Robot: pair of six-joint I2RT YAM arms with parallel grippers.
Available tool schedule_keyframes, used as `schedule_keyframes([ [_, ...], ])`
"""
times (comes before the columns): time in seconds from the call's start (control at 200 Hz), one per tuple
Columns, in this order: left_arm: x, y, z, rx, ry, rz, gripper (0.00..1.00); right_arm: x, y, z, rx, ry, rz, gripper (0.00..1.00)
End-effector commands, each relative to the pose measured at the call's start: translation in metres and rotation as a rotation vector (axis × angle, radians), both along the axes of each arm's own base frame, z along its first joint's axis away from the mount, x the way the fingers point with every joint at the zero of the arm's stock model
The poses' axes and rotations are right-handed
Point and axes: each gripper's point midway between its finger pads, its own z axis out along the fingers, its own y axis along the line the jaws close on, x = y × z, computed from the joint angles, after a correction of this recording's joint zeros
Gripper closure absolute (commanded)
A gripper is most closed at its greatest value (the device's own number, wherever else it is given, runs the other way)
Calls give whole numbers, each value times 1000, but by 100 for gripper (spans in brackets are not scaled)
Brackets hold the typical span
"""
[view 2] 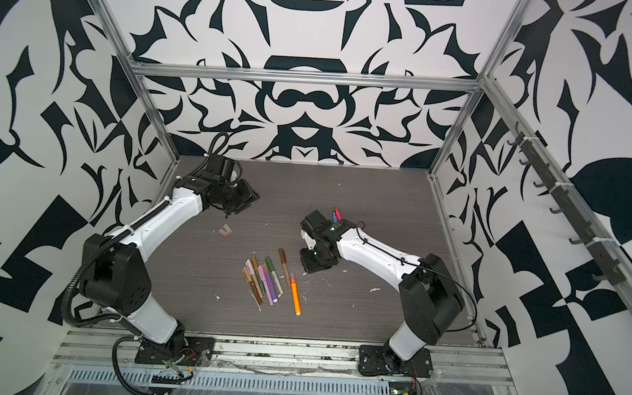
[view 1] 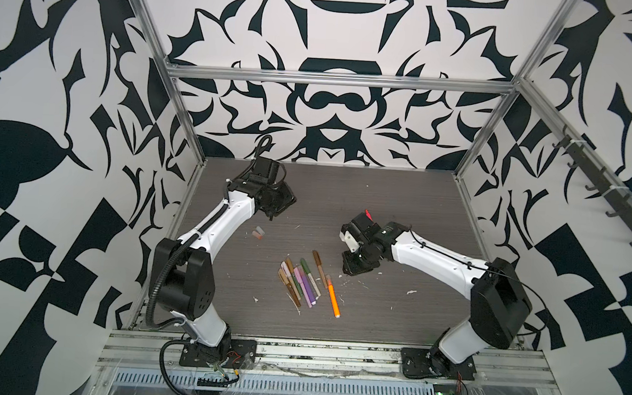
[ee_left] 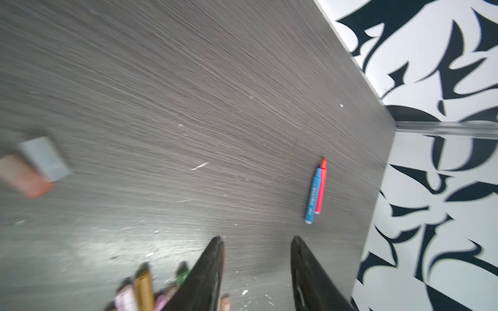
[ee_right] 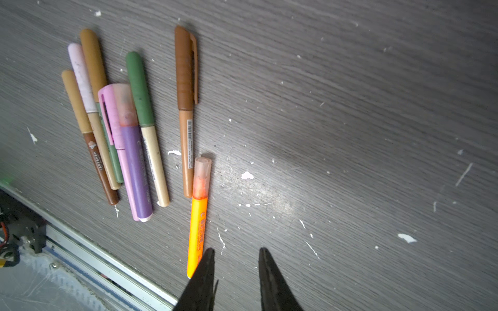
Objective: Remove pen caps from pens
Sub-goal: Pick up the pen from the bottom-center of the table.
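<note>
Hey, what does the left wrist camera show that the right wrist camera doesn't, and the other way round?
Only the left wrist view: a blue pen and a red pen side by side, apparently uncapped; two blurred loose caps; the patterned wall.
Only the right wrist view: the orange pen, its clear cap on, and the metal rail at the table edge.
Both: the dark table, white flecks, the capped pen bunch, and an open, empty hand: left hand, right hand.
</note>
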Motion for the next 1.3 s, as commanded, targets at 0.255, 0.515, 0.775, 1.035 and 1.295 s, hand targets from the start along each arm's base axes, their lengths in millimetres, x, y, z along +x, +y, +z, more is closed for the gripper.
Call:
schedule_keyframes([
  [0.255, -36, -29, -2, -136, 3, -96, 55, -60, 22, -10, -47, 53, 2, 63],
  [0.515, -66, -18, -11, -114, 24, -112, 55, -86, 36, -26, -135, -30, -14, 62],
  [0.775, -82, -10, -9, -111, 26, -106, 55, -93, 31, -52, -155, 8, -11, 62],
  [1.035, -89, -6, 2, -83, 8, -126, 54, -94, 31, -79, -218, 40, 6, 64],
  [1.295, -87, -8, 13, -87, -10, -142, 53, -92, 24, -75, -240, 31, -31, 88],
])
